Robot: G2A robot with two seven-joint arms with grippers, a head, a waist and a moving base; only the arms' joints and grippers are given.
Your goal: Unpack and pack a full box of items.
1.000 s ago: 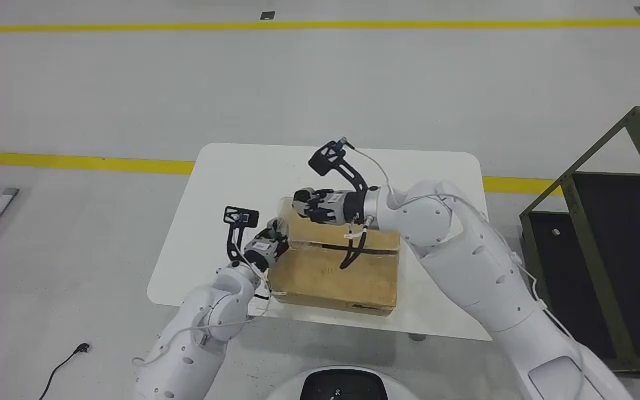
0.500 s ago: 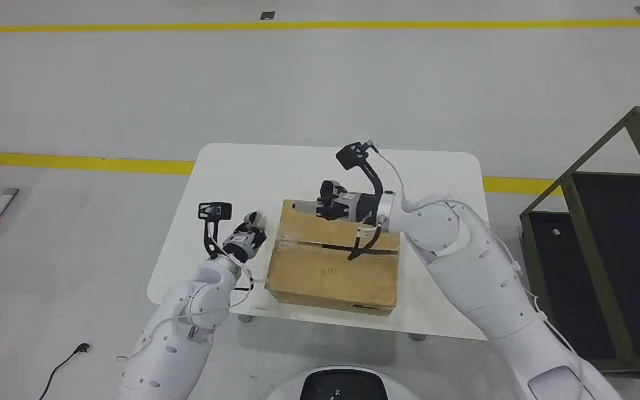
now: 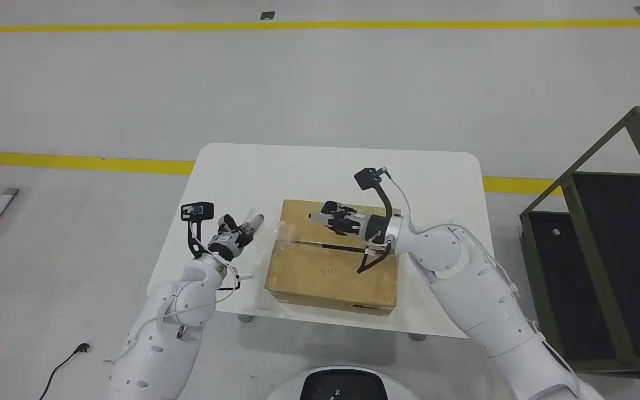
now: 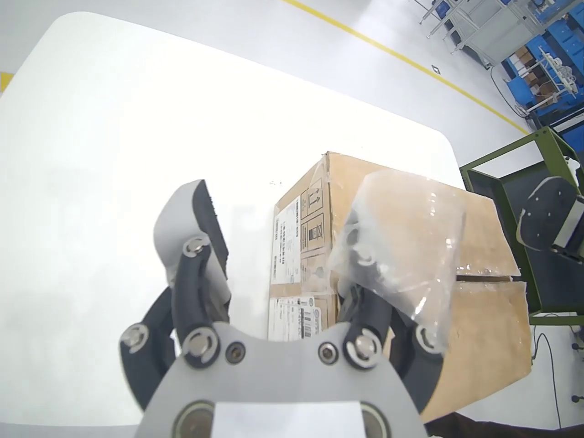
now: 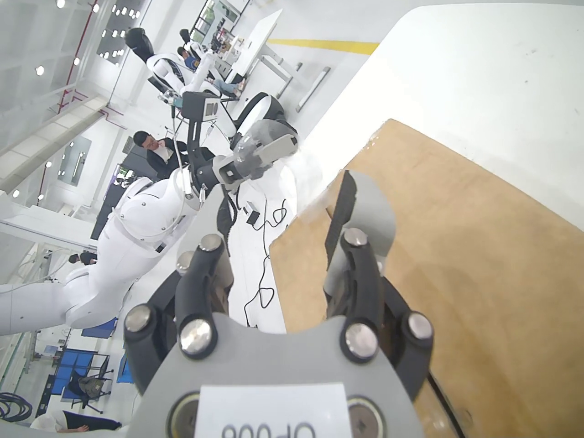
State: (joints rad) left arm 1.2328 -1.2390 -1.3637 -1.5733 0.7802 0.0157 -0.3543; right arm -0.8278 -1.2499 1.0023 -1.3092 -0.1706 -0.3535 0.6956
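– Your left gripper has backed off the cardboard box. A second ago it was pressed against the box's left end; now it hangs over the white table, near that end but apart from it. A piece of clear film has come away with it.

– Your right gripper has drawn back a little as well, along the lid from the far left corner. It sits low over the far part of the top.

– What that means for you: I judge the sealing film is coming off, but the flaps are still shut and scraps of film cling along the seam. Nothing has been unpacked yet.

– Check your left pincer. Its fingers are wide apart and clamp nothing. One finger is bare, and the film is only stuck and draped over the other, so spreading them has not shed it.

– Your right pincer is spread too and holds nothing. Whether a fingertip touches the cardboard, I cannot tell.

– Your box lies closed on the near-middle of the table.
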